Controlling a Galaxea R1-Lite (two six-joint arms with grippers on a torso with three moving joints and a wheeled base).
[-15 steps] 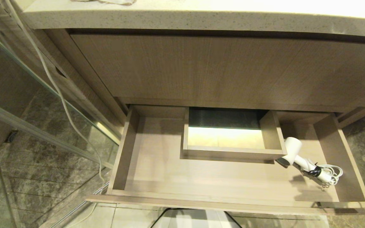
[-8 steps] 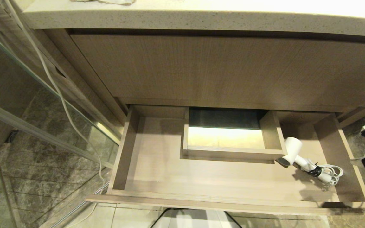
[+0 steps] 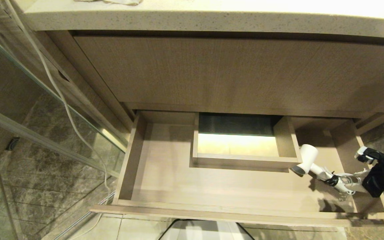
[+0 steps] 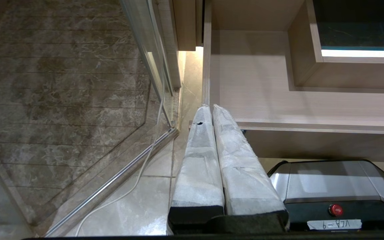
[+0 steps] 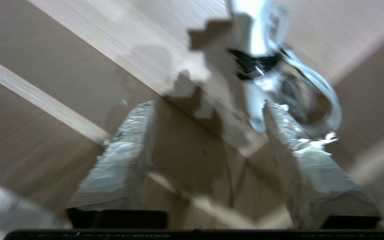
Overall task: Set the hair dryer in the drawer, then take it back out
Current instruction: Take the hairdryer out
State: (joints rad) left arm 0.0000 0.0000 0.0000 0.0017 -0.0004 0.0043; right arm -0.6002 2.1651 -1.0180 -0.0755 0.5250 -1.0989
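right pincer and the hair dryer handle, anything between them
Nothing solid. In the right wrist view the open right pincer faces the hair dryer with only bare drawer floor and shadow between; one finger is already beside the coiled cord.

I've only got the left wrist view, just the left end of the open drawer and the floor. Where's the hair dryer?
Observer: The hair dryer lies in the right end of the drawer, its barrel against the corner of the boxed cutout.
Operator: Is the right gripper near it?
Observer: Yes. The right gripper is over the drawer's right wall, by the handle end with the coiled cord.
Operator: Is it holding it?
Observer: No. The right wrist view shows its jaws open with nothing between them.
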